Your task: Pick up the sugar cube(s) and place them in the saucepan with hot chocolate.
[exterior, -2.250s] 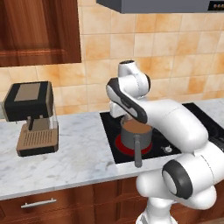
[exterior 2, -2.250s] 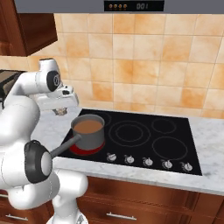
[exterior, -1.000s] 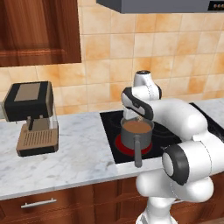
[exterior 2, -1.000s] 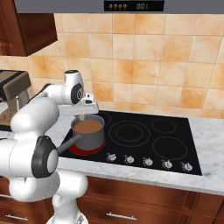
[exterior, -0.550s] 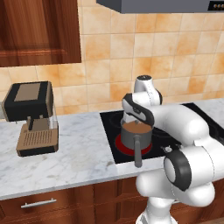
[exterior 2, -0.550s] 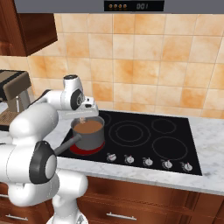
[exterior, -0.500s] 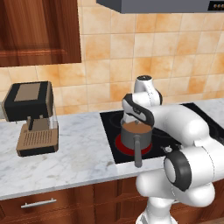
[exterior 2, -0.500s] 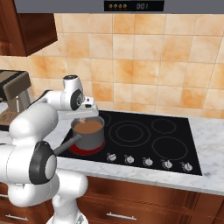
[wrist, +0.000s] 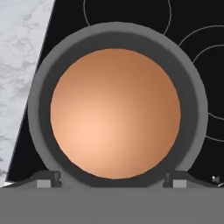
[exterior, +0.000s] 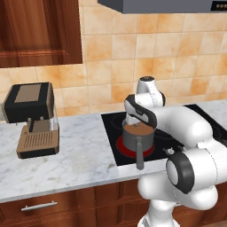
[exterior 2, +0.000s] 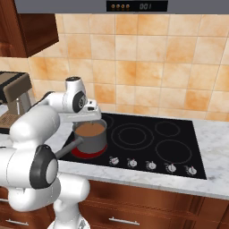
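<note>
**Grey pan under open gripper: spill is the main risk**

Grey metal, straight-sided and upright, the saucepan (exterior: 133, 142) stands with its mouth up on the red-glowing ring (exterior: 121, 150), at the front left corner of the black hob (exterior 2: 147, 138). The gripper (wrist: 111, 179) hangs directly over the pan, looking straight down at the brown liquid. Its fingertips (wrist: 48, 178) stand wide apart, one over each side of the near rim, and nothing is between them. Where the sugar cube is I cannot tell. It may lie under the brown surface, which hides anything below it.

The likeliest trouble is a knock. The fingers are close above the rim, so a sideways pull-away before lifting could catch the wall, shove the pan off the ring or slop hot chocolate onto the hob. Any drop lower would dip the tips into the liquid.

The pan's long axis follows its handle (exterior: 139, 156), which runs from the pan out over the front edge of the hob towards the robot's base. A low swing of the forearm could catch it and turn the pan. The coffee machine (exterior: 33, 119) stands well to the pan's left on the worktop (exterior: 84, 155), clear of all this.
</note>
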